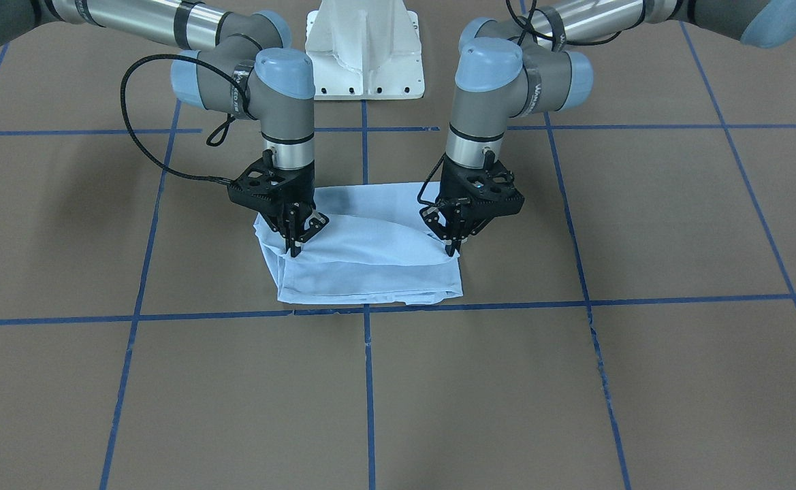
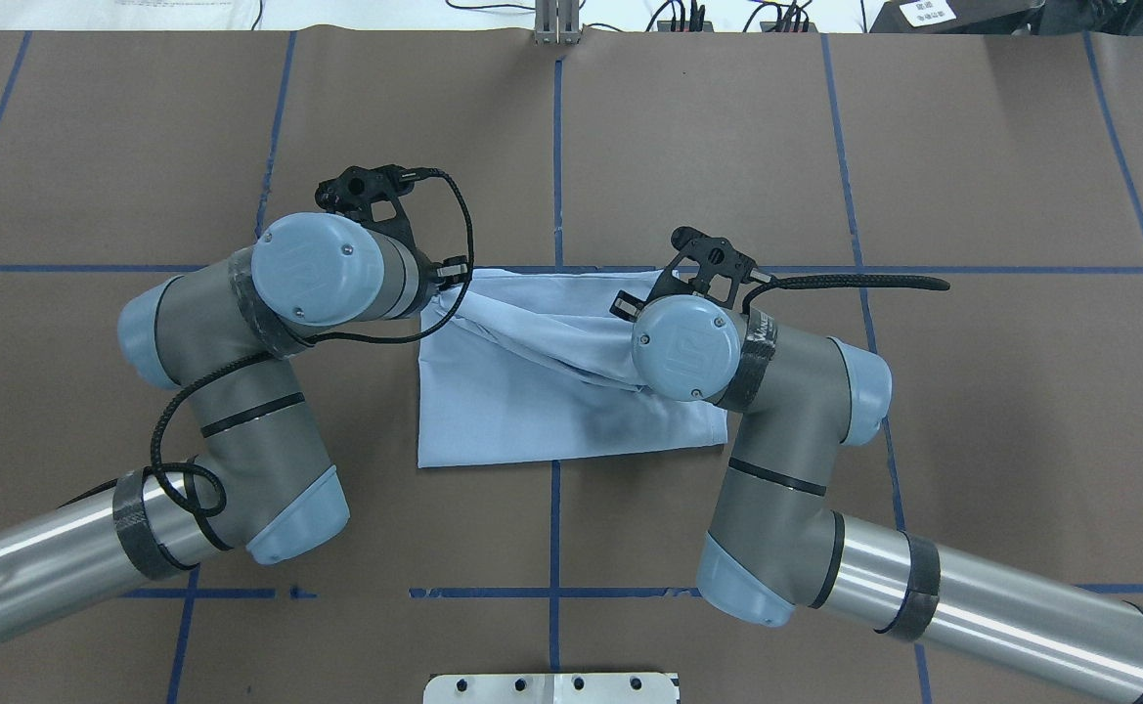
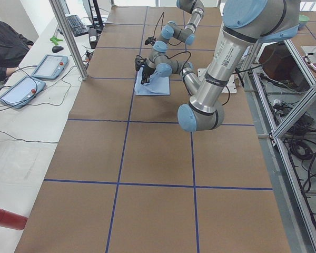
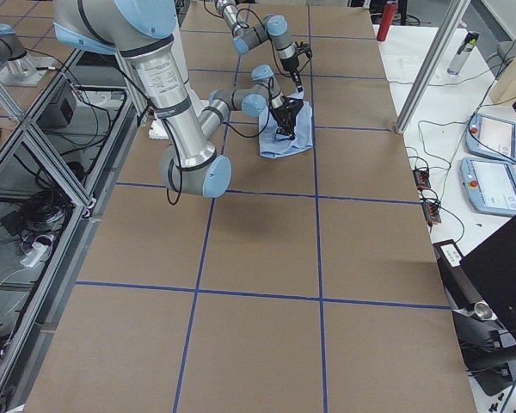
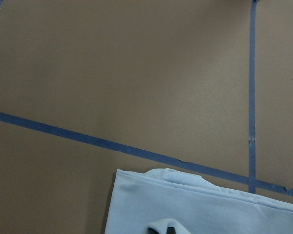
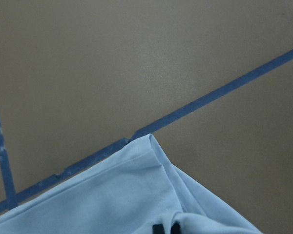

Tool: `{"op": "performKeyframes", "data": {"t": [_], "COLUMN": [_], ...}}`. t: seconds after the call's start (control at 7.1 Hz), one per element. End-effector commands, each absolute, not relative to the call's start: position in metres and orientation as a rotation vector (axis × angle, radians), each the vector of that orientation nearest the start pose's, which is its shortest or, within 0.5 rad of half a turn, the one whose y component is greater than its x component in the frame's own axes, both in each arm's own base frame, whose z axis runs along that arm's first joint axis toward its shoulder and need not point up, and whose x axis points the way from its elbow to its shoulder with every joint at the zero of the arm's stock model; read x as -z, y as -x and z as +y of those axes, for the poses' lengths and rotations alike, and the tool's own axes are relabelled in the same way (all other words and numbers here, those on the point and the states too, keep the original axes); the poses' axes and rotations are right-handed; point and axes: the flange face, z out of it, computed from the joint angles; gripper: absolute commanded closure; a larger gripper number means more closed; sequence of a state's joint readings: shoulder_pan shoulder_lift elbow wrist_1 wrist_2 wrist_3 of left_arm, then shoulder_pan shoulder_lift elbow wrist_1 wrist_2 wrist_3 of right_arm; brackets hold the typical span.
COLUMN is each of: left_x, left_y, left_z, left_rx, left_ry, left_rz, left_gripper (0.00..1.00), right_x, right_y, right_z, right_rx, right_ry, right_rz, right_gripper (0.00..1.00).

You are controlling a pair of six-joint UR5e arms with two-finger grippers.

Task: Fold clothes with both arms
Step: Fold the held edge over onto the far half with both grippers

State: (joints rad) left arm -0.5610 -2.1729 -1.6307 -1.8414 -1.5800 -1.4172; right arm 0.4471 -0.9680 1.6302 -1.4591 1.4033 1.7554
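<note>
One pale blue T-shirt [image 1: 370, 265], folded to a rough rectangle, flat on the brown tabletop [image 1: 166, 381] in front of the single white pedestal base [image 1: 365, 47]. Laid across the central blue tape line [image 1: 368, 395], far edge just beside a crossing line. Print and neck label not visible.

Two arms, both bent down over the garment: left arm [image 1: 486, 88] at one side edge, right arm [image 1: 278, 88] at the opposite side edge. Two grippers, pointed down at a slant. Left gripper [image 1: 451, 250]: fingers clenched on a raised pinch of the T-shirt near its corner. Right gripper [image 1: 295, 250]: fingers likewise clenched on a pinch of cloth at the other corner. Upper layer of fabric drawn into a shallow ridge between the two grasp points; lower layer flat on the tabletop.

In the overhead view, both sets of fingers hidden beneath the wrist joints, with the right arm's blue cap also covering part of the cloth. In each wrist view, only a corner of the garment, tape and bare tabletop.

Around the work area: two control pendants [image 3: 52, 66] on a white side bench, a person's dark sleeve [image 3: 4, 47] beside them, one red cylinder [image 3: 5, 217] at the near bench end, aluminium frame posts and loose cables along the margins.
</note>
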Motion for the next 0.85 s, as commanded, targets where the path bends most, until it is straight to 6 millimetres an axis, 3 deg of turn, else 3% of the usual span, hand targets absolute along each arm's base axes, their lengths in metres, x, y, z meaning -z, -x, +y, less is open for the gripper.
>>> {"op": "performKeyframes", "data": {"t": [0.0, 0.28, 0.42, 0.56, 0.7], "left_x": [-0.277, -0.277, -0.276, -0.278, -0.267], "left_y": [-0.537, -0.537, -0.535, -0.53, -0.513], "left_z": [-0.494, -0.495, -0.497, -0.497, -0.502], "left_rx": [0.36, 0.361, 0.363, 0.333, 0.268], "left_ry": [-0.325, -0.326, -0.328, -0.353, -0.372], "left_rz": [0.875, 0.875, 0.881, 0.895, 0.919], "left_gripper": [1.0, 1.0, 0.91, 0.01, 0.0], "right_x": [-0.28, -0.284, -0.286, -0.276, -0.25], "right_y": [0.559, 0.552, 0.551, 0.546, 0.548], "right_z": [-0.439, -0.45, -0.453, -0.457, -0.458], "right_rx": [-0.666, -0.644, -0.594, -0.532, -0.478], "right_ry": [-0.265, -0.286, -0.312, -0.34, -0.355], "right_rz": [-0.742, -0.726, -0.709, -0.719, -0.747], "right_gripper": [1.0, 1.0, 0.01, 0.0, 0.0]}}
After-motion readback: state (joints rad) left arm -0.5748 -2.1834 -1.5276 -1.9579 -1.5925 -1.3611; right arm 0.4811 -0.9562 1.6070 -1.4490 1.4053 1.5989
